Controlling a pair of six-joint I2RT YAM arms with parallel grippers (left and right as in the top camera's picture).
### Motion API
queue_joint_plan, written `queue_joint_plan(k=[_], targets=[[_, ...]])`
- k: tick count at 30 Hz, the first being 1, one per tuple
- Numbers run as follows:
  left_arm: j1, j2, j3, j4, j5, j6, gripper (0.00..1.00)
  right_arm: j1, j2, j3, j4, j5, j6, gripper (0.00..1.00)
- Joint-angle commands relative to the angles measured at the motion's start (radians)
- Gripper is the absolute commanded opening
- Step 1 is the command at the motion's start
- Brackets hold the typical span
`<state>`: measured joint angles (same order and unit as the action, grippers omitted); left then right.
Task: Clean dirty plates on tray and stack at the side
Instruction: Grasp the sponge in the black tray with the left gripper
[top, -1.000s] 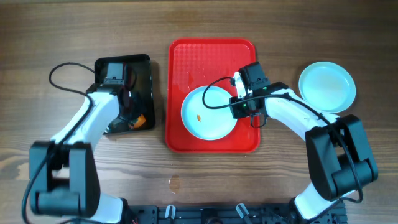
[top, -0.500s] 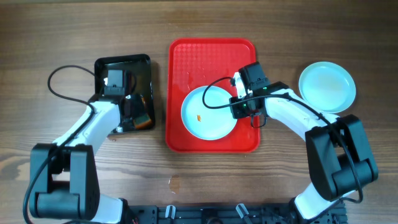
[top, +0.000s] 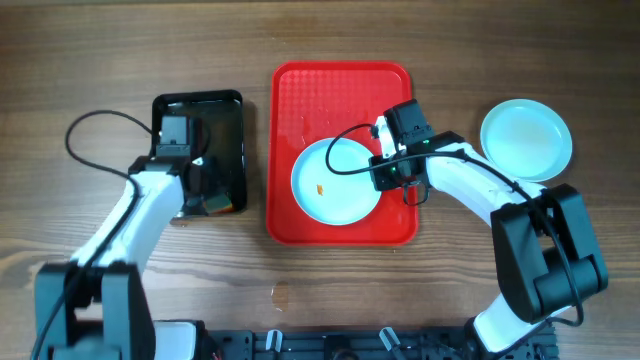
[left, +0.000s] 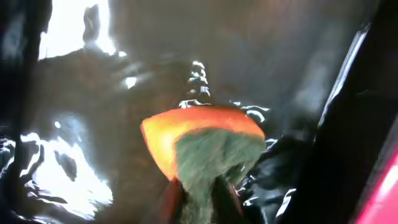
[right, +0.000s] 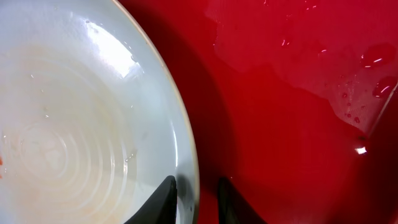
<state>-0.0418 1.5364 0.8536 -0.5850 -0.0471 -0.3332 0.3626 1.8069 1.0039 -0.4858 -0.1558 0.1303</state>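
Dirty plate (top: 335, 182) on red tray (top: 342, 95), right of left tool (left: 198, 199), nearly shut on sponge (left: 205, 149) over black tray (top: 197, 103); right tool (right: 196, 198) narrowly straddling plate's right rim

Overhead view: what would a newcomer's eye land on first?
The red tray at centre, holding one dirty plate with an orange speck; the right gripper has its fingers astride that plate's right rim. Left of the tray, the left gripper holds an orange-and-green sponge over the wet black tray. A pale plate sits on the table at far right.
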Motion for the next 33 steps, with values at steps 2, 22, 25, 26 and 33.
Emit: queue_joint_plan(k=[2, 22, 25, 26, 33], targets=[[0.005, -0.036, 0.029, -0.003, -0.021, 0.037, 0.37, -0.004, 0.008, -0.009, -0.013, 0.0, 0.011, 0.23], [0.006, 0.049, 0.061, -0.064, -0.003, 0.039, 0.04, -0.004, 0.008, -0.009, -0.01, 0.0, 0.01, 0.24], [0.005, -0.031, 0.09, -0.101, -0.003, 0.039, 0.04, -0.004, 0.008, -0.009, -0.008, 0.0, 0.007, 0.24], [0.005, -0.055, 0.09, -0.099, -0.003, 0.039, 0.04, -0.004, 0.008, -0.009, -0.006, 0.0, 0.007, 0.23], [0.005, -0.053, 0.075, -0.089, -0.007, 0.038, 0.48, -0.004, 0.008, -0.009, -0.002, 0.0, 0.007, 0.24]])
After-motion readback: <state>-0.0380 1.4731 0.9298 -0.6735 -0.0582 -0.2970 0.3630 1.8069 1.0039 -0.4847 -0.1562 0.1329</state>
